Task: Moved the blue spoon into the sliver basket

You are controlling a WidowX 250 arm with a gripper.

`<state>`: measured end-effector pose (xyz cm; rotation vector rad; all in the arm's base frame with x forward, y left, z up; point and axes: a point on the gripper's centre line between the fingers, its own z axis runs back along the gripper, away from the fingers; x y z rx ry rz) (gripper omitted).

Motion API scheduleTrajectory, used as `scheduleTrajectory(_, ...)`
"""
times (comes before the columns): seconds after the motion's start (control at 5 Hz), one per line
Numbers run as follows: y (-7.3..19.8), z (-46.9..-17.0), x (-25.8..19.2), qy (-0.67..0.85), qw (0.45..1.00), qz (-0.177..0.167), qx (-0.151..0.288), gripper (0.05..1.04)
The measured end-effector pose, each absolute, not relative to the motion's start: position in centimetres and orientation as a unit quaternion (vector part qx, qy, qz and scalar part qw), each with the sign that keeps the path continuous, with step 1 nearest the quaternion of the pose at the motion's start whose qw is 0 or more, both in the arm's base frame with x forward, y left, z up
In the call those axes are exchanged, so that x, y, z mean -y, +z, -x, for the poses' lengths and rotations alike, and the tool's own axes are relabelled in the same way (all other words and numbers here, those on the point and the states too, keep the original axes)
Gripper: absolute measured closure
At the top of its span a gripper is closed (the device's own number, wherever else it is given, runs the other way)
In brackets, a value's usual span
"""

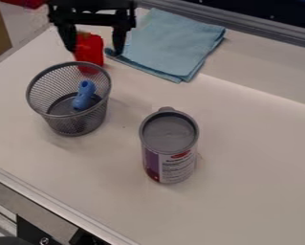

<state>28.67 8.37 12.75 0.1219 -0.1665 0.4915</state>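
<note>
Tabletop (256, 186): blue spoon (83, 95) in basket (78, 126), camera-side of parted jaws.

Lines of small dark print (176, 164) run down the white panel of a label (188, 167) on a gray-lidded canister (170, 133) before you, beneath a red emblem (180, 155) and beside a purple band (152, 162). The lettering is too small for you to read, and you can make out no words or numbers.

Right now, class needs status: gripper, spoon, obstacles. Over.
Gripper open, beyond basket. Spoon inside basket, nothing over it. Red item close behind basket.
</note>
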Motion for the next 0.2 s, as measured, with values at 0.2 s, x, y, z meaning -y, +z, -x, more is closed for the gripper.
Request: scheduleTrajectory(0.2,12.94,-29.55,-6.15,0.211,0.973,-0.035,0.091,0.084)
